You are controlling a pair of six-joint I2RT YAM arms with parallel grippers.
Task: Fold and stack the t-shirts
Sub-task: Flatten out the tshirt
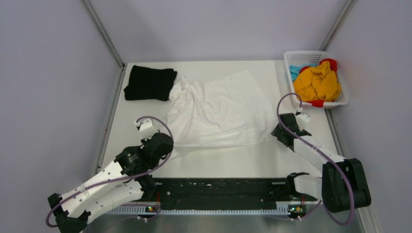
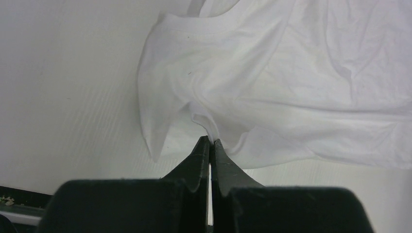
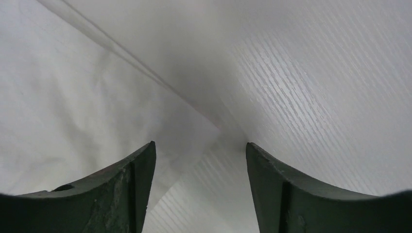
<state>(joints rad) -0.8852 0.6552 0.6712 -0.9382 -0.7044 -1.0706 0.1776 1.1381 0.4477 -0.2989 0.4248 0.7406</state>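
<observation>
The white t-shirt (image 1: 218,109) lies spread and wrinkled across the middle of the table. A black t-shirt (image 1: 149,82) sits folded at the back left, touching the white one's left edge. My left gripper (image 1: 167,144) is at the white shirt's near left edge. In the left wrist view that gripper (image 2: 211,141) is shut on a pinch of the white t-shirt (image 2: 291,73). My right gripper (image 1: 278,130) stands at the shirt's near right corner. In the right wrist view it (image 3: 200,145) is open, with the white t-shirt's (image 3: 73,107) corner lying between its fingers, not clamped.
A white lattice basket (image 1: 311,52) stands at the back right, holding yellow, red and blue cloth (image 1: 318,82). Bare table (image 1: 233,158) runs between the shirt's near edge and the black rail by the arm bases. Grey walls close in both sides.
</observation>
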